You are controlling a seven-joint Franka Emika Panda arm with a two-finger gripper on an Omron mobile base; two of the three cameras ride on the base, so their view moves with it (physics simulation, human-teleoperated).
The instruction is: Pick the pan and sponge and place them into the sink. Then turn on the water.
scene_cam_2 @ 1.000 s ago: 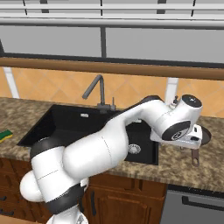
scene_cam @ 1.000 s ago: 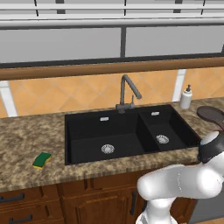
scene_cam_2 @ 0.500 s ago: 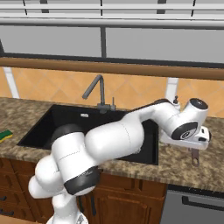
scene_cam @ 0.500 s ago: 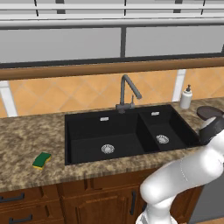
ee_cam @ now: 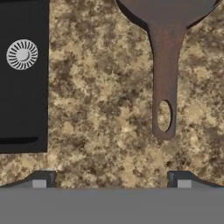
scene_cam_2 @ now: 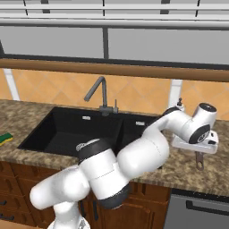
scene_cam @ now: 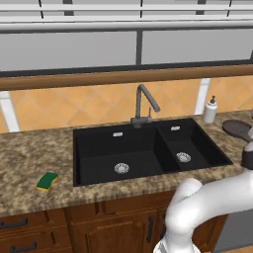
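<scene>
The dark brown pan (ee_cam: 168,9) lies on the granite counter right of the sink, its long handle (ee_cam: 164,89) pointing toward me. My gripper (ee_cam: 111,180) hangs open above the counter, with nothing between its fingertips (ee_cam: 178,179). The handle's end is just ahead of the right tip. In the right base view my hand (scene_cam_2: 195,145) hovers over the pan's handle (scene_cam_2: 199,161). The pan (scene_cam: 237,129) sits at the right edge of the left base view. The green and yellow sponge (scene_cam: 47,181) rests on the counter left of the black sink (scene_cam: 148,148). No water runs from the grey faucet (scene_cam: 142,105).
A white soap dispenser (scene_cam: 210,109) stands behind the sink's right corner, close to the pan. The narrow basin with its silver drain (ee_cam: 22,54) lies left of my hand. Wooden cabinets run below the counter, and a tiled wall rises behind it.
My arm has stretched farther right, carrying the hand over the pan's handle. The jaws have stayed wide open. Pan and sponge have not moved.
</scene>
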